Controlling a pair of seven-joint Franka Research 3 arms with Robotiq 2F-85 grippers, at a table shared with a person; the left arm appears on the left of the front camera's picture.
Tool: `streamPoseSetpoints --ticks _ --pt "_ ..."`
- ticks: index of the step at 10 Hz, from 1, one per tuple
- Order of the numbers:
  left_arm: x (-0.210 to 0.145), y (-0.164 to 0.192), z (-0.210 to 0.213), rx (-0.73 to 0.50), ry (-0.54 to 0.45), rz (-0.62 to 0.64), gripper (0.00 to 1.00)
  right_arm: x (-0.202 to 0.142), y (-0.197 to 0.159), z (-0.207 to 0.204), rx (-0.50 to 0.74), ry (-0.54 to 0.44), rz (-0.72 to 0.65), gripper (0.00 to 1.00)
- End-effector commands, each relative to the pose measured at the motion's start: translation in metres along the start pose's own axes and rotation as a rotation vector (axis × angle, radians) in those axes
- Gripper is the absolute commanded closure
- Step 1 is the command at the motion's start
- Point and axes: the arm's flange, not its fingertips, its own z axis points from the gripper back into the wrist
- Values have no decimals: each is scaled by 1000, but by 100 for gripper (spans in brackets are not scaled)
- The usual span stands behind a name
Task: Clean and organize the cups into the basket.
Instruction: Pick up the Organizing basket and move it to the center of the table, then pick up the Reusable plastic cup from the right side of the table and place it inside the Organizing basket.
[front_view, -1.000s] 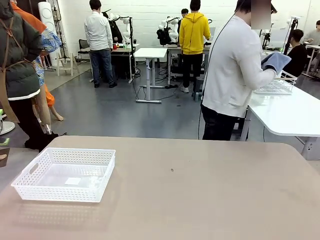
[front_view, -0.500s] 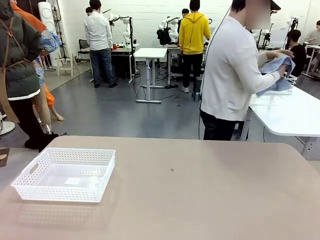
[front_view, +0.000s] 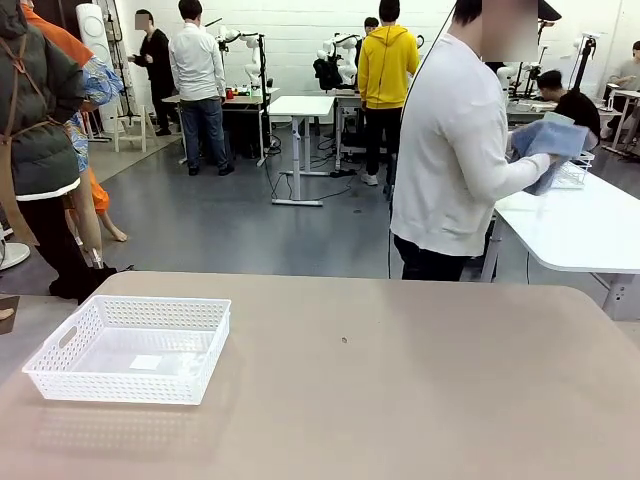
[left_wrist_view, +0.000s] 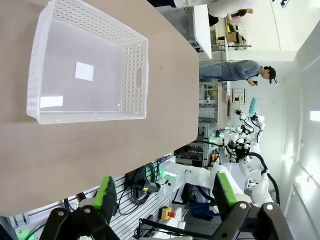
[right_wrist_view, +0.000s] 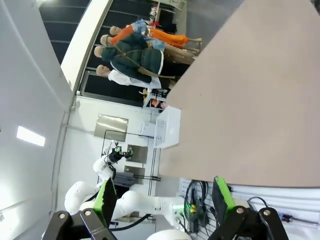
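Front view: your white basket (front_view: 128, 385) sits empty, near-left on the desk (front_view: 420, 400), mouth up to receive cups (a person far right handles a blue cloth (front_view: 548, 140)). Left wrist view: left pincer (left_wrist_view: 165, 195) apart, facing it. Right wrist view: right pincer (right_wrist_view: 162, 197) likewise apart.

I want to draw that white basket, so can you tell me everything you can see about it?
The basket is white plastic, shallow and rectangular, with tiny lattice holes all over its sides and a handle slot cut in each short end. Its flat bottom looks see-through, with a small white label near the middle. It sits flat and upright on the tan table, toward the robot's left side. Nothing is inside it, and only the table touches it.
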Motion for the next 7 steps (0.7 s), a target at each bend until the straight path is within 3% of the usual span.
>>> streamPoseSetpoints --ticks 1,2,3,7 --pt "0 4 0 0 5 12 0 -51 -10 -79 3 -19 25 0" --pt "0 0 0 0 0 0 0 -50 -5 -85 3 -7 30 0" --pt "0 0 0 0 0 0 0 2 2 -2 5 -6 6 0" --pt "0 0 0 0 0 0 0 2 2 -2 5 -6 6 0"
